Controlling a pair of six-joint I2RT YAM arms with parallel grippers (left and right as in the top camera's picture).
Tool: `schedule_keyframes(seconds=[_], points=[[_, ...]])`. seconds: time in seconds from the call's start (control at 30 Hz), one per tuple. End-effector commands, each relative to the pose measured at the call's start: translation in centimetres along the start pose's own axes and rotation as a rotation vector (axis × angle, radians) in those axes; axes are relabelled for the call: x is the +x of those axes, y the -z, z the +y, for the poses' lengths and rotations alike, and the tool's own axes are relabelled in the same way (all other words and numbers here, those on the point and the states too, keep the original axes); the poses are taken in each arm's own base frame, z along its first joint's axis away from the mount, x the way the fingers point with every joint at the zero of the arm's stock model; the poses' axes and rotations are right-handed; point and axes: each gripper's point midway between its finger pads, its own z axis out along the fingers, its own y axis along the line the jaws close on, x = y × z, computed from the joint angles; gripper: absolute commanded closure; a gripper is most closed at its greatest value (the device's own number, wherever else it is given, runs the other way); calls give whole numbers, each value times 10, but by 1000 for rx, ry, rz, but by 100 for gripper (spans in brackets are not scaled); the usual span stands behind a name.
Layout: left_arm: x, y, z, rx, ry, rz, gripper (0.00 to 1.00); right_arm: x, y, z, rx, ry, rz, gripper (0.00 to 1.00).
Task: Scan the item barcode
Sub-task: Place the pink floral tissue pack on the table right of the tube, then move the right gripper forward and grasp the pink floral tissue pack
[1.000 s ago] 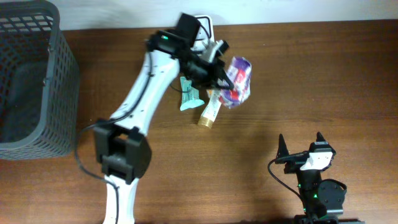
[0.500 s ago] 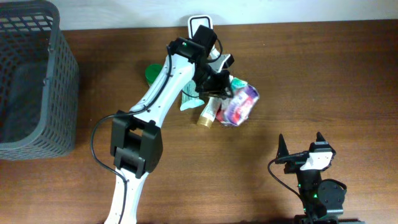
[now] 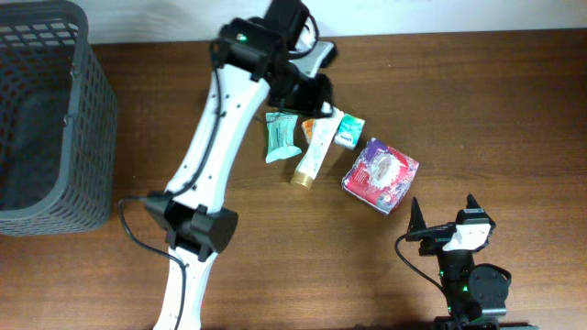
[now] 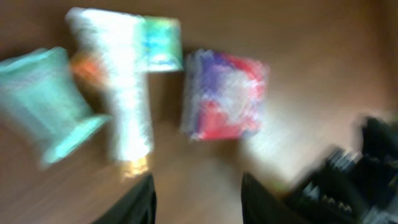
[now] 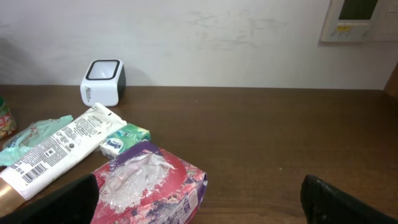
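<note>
A grey basket (image 3: 46, 110) stands at the left edge of the worktop (image 3: 514, 101), well apart from everything else. The left arm reaches toward the back edge, where the white scanner (image 5: 102, 82) sits. In the blurred wrist view the left fingers (image 4: 144, 202) are apart with nothing between them, hanging over a cluster of goods near the middle of the worktop. From left to right these are a teal pouch (image 3: 280, 136), a white tube (image 3: 312, 151) lying just beside it, and a small green box (image 3: 348, 128) at the tube's far end. Next comes a purple and red pack (image 3: 381, 174), set a little apart toward the front. All four lie on the wood and none is held, so the job looks to be between items, with no barcode facing the scanner. The next move calls for closing on one item. The tube shows its printed code on top, which would need turning toward the scanner's window. At the front edge the right fingers (image 3: 415, 218) are spread wide and empty, near the pack.
</note>
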Motion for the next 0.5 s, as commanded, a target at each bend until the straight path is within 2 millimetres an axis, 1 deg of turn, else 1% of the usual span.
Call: schedule_keyframes(seconds=[0.0, 0.07, 0.1, 0.13, 0.23, 0.27, 0.4, 0.47], points=[[-14, 67, 71, -371, 137, -177, 5, 3, 0, -2, 10, -4, 6, 1], [-14, 85, 90, -384, 213, -214, 3, 3, 0, -2, 10, -4, 6, 1], [-14, 96, 104, -394, 244, -231, 1, 3, 0, -2, 10, -4, 6, 1], [-13, 107, 119, -407, 277, -248, 1, 3, 0, -2, 10, -4, 6, 1], [-8, 133, 150, -417, 351, -288, 1, 3, 0, -2, 10, -4, 6, 1], [-5, 141, 161, -428, 376, -300, 1, 3, 0, -2, 10, -4, 6, 2], [10, 173, 216, -482, 489, -338, 1, 3, 0, -2, 10, -4, 6, 1], [15, 181, 229, -493, 520, -348, 1, 3, 0, -2, 12, -3, 6, 1]])
